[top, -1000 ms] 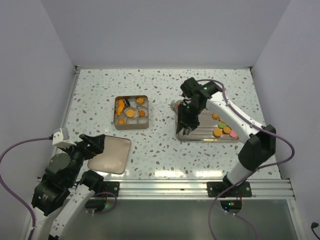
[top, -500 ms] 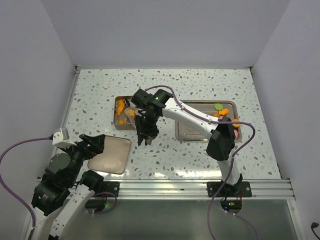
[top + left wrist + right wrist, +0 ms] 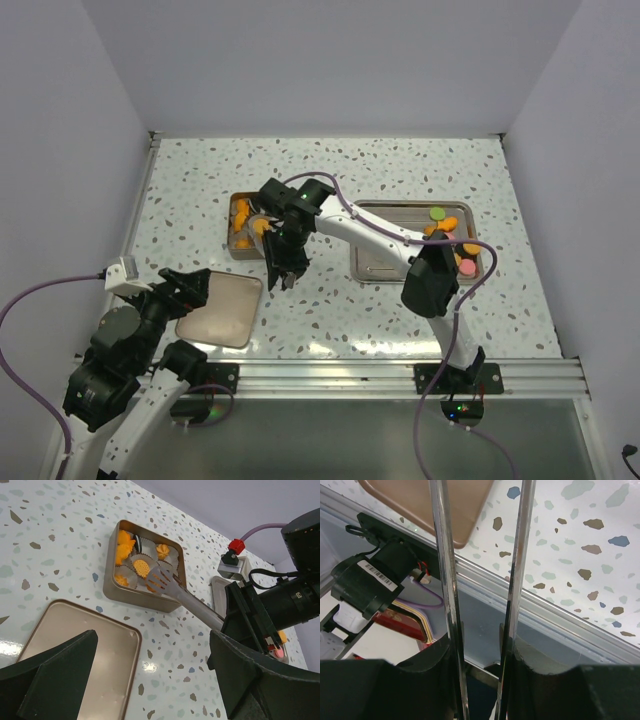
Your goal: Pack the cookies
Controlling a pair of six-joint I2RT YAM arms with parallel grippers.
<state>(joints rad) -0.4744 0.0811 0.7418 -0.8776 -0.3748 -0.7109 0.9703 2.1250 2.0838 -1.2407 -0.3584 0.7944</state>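
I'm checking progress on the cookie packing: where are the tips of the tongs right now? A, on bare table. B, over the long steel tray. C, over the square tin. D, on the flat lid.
C: the left wrist view shows the tongs with their slotted tips over the square tin, above the cookies in it.

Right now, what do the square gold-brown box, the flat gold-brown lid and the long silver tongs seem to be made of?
The square gold-brown box: likely thin metal, satin sheen. The flat gold-brown lid: same, softly reflective. The long silver tongs: probably polished steel, mirror-bright.
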